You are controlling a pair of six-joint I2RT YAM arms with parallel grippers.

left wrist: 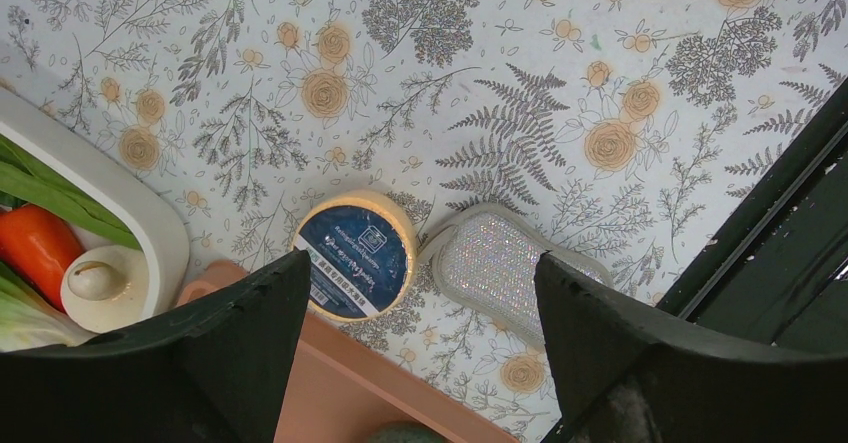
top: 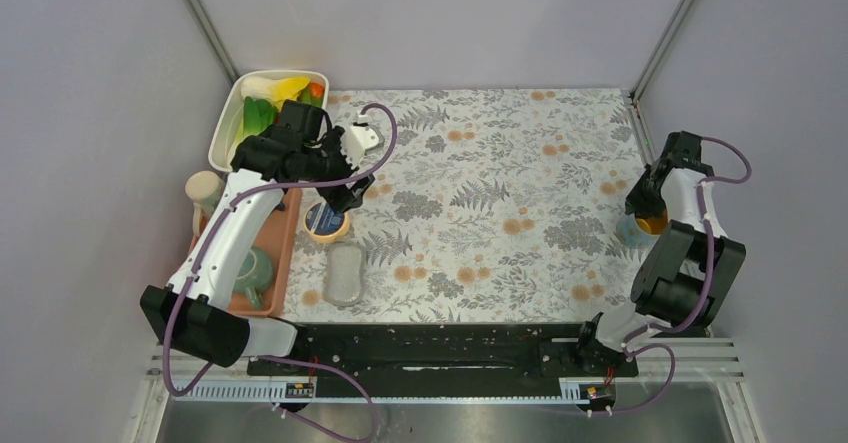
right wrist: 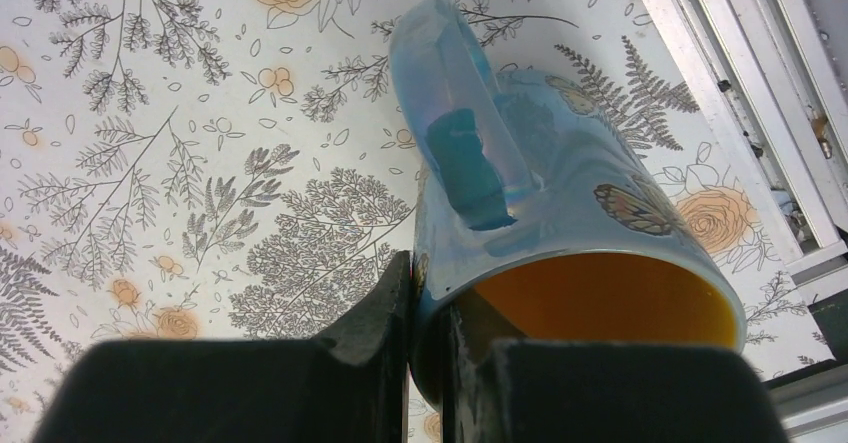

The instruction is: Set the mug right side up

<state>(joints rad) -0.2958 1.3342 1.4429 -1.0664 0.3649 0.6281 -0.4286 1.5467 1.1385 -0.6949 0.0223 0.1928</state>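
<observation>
The mug (right wrist: 560,203) is light blue with butterfly prints and an orange inside. In the right wrist view its handle points away and up, and its mouth faces my wrist. My right gripper (right wrist: 428,303) is shut on the mug's rim, one finger outside the wall and one inside. In the top view the mug (top: 640,226) sits at the table's right edge under my right gripper (top: 645,208). My left gripper (left wrist: 420,323) is open and empty, hovering over the left side of the table (top: 335,198).
A round blue-labelled tin (left wrist: 355,260) and a grey glittery sponge (left wrist: 495,268) lie under the left gripper. An orange tray (left wrist: 340,388) with a green cup (top: 255,268) and a white bin of vegetables (top: 262,103) stand at the left. The table's metal rail (right wrist: 740,113) runs beside the mug.
</observation>
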